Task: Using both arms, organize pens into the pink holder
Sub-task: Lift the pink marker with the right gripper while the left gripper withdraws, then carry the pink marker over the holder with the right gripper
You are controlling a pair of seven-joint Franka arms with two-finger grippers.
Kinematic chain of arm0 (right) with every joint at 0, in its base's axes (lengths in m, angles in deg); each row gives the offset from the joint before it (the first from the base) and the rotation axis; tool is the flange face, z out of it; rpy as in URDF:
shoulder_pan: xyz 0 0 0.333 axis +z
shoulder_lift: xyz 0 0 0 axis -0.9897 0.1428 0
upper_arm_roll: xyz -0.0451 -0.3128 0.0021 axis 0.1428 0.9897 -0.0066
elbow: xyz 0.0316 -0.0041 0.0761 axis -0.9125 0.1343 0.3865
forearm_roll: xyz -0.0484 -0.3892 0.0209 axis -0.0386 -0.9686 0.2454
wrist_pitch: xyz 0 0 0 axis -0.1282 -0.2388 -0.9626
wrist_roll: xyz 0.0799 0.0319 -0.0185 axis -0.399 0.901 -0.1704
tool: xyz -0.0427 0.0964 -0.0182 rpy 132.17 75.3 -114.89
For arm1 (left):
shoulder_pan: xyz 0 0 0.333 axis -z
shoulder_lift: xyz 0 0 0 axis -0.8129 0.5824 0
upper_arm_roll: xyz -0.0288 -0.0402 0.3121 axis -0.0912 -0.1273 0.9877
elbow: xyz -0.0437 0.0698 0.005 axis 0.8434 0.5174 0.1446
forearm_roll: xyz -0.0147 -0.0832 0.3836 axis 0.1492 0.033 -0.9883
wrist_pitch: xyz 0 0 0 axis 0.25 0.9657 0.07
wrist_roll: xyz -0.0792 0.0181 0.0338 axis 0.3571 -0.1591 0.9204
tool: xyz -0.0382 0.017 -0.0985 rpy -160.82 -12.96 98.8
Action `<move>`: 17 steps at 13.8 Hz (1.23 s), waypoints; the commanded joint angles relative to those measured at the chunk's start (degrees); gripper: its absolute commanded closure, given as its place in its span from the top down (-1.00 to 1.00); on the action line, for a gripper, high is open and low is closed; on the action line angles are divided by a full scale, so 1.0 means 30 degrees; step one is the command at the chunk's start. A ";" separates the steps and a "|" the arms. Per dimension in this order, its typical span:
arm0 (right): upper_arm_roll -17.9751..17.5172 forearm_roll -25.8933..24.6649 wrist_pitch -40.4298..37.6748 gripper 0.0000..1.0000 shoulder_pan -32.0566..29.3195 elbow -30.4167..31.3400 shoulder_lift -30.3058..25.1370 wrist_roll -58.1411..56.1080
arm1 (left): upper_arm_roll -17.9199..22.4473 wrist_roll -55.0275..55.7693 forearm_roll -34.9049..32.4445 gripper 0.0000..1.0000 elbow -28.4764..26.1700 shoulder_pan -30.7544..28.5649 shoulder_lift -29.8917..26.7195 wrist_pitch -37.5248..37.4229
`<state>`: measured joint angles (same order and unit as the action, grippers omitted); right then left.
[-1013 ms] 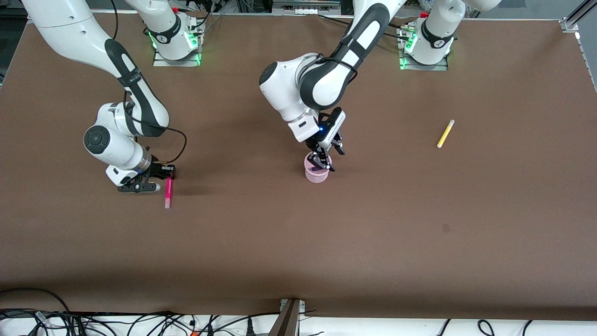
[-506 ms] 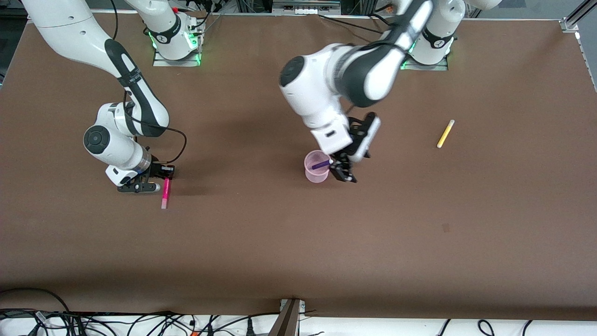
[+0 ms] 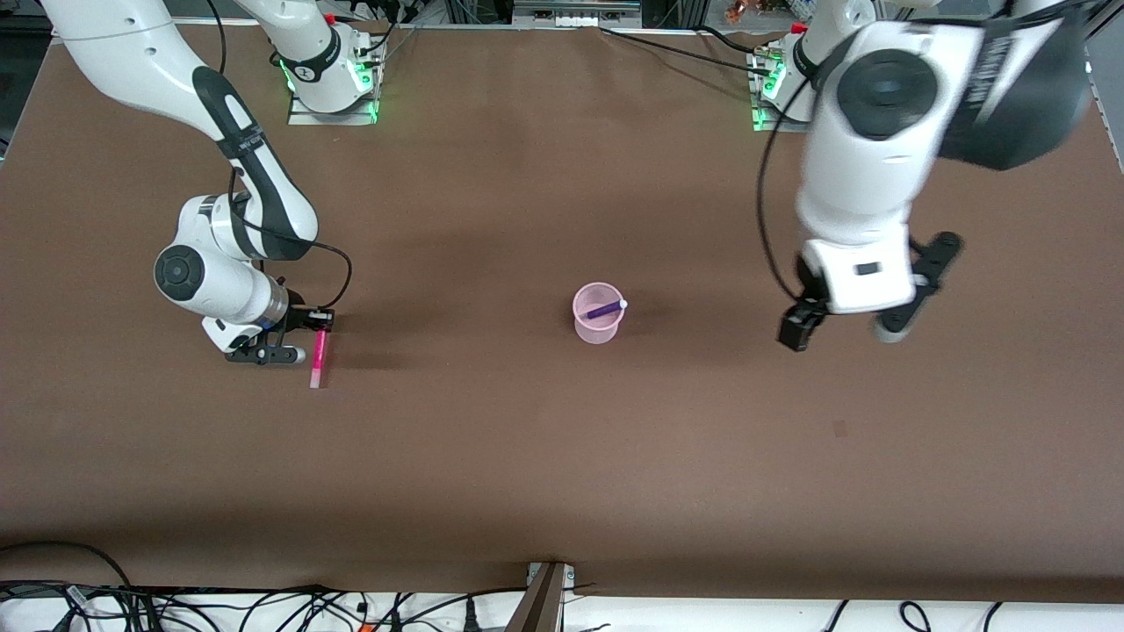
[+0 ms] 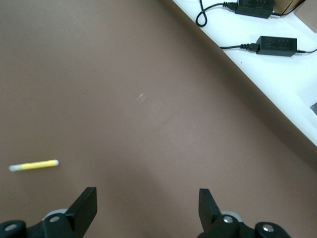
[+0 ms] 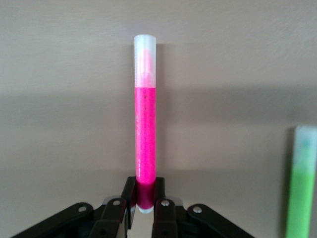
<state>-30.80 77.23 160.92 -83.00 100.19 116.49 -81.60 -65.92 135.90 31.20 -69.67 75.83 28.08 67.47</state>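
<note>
I see the right gripper point(image 3: 306, 338) pinching the magenta pen point(image 3: 318, 358) by one end. The pink holder point(image 3: 598, 313), purple pen point(image 3: 605, 309) inside, stands between both grippers. My left gripper point(image 3: 840, 332) hangs spread, empty, over the table point(image 3: 544, 456).

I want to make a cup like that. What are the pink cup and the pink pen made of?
The pink cup looks like thin see-through plastic: the purple pen inside shows through its wall. The pink pen, held in the right pincer, looks like glossy plastic with a frosted, cloudy cap, though I can't be sure.
</note>
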 commanded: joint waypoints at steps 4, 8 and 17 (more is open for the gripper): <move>-0.2171 0.4198 -0.6603 -1.00 -0.0096 -0.3416 -0.0872 0.4317 | -0.0318 -0.9162 0.3141 1.00 -0.0763 -0.4273 -0.1871 -0.1365; -0.4076 0.7241 -0.7783 -1.00 0.0108 -0.5060 -0.0813 0.8858 | -0.0318 -1.6166 0.3847 1.00 -0.0880 -0.6446 -0.2136 -0.2742; -0.4402 1.8867 -0.5827 -1.00 0.3767 -0.6703 0.0446 1.4549 | -0.0436 -2.2098 0.3936 1.00 -0.6444 -0.6595 -0.4976 -0.1662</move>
<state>-44.16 126.83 141.11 -74.21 82.26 115.78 -40.37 -67.25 72.59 42.04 -83.43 56.40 17.47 60.50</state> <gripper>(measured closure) 0.819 0.000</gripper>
